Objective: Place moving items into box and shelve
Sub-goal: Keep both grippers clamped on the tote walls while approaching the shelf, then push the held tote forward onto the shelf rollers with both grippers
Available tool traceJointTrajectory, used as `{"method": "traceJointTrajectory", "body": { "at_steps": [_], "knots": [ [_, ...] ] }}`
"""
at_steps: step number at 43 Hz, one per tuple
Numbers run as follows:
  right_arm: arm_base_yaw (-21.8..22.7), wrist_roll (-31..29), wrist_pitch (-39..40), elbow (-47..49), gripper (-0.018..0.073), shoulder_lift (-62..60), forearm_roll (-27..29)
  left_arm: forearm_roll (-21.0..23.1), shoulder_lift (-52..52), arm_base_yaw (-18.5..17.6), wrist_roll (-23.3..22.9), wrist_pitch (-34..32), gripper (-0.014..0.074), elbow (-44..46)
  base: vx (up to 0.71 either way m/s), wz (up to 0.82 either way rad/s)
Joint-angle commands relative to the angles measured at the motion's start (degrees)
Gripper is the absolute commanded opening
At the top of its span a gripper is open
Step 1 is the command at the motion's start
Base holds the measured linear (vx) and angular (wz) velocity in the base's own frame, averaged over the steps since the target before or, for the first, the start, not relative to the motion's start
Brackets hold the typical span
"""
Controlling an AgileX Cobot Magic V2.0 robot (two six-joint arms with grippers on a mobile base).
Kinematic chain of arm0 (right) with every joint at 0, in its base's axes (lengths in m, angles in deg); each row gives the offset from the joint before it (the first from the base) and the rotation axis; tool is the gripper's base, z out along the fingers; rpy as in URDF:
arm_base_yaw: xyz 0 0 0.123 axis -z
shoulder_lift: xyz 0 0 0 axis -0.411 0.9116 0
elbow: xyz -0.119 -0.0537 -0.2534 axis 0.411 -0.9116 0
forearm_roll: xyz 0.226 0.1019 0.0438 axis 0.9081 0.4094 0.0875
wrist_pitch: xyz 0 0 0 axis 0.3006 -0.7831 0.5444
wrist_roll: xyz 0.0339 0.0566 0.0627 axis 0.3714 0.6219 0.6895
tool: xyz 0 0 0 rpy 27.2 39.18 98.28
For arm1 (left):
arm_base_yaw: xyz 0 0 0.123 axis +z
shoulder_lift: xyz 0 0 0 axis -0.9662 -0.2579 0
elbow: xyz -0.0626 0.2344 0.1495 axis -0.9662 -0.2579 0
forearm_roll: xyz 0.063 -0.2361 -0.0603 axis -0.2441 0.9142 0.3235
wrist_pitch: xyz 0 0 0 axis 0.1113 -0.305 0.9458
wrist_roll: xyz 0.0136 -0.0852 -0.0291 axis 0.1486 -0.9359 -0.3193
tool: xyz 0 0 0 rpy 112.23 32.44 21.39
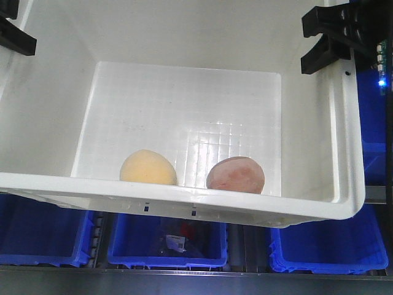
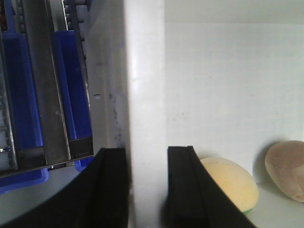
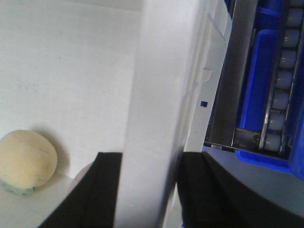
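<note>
The white box [image 1: 184,201] hangs tilted in front of the shelf, held by both side walls. My left gripper [image 1: 13,27] is shut on its left wall [image 2: 145,95], one finger outside and one inside [image 2: 147,154]. My right gripper [image 1: 322,42] is shut on the right wall [image 3: 161,95] in the same way [image 3: 152,159]. Both moving items lie inside against the near wall. The pale yellow lump [image 1: 147,167] [image 2: 232,183] [image 3: 26,159] is on the left. The pinkish-red lump [image 1: 236,175] [image 2: 287,168] is on the right, well clear of my right gripper's fingers.
Three blue bins [image 1: 37,239] [image 1: 166,246] [image 1: 325,246] stand on the shelf level below the box. A metal shelf edge [image 1: 184,273] runs along the bottom. Roller tracks [image 3: 280,95] and another blue bin [image 3: 259,85] lie to the right of the box.
</note>
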State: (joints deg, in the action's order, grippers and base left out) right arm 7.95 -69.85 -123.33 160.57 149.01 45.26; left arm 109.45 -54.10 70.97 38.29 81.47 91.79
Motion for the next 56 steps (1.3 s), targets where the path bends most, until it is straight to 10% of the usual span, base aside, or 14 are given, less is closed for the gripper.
{"method": "traceJointTrajectory", "body": {
  "at_steps": [1, 56],
  "knots": [
    [-0.4, -1.7, 3.7, 2.7, 0.0000, -1.2, 7.0, 7.1, 2.2, -0.6, 0.9, -3.9, 0.0002, 2.2, 0.00, 0.00],
    [-0.4, -6.1, 18.9, 2.7, 0.0000, 6.1, 6.7, 7.0, -6.3, -0.6, 7.7, -12.7, 0.0002, 2.2, 0.00, 0.00]
  ]
}}
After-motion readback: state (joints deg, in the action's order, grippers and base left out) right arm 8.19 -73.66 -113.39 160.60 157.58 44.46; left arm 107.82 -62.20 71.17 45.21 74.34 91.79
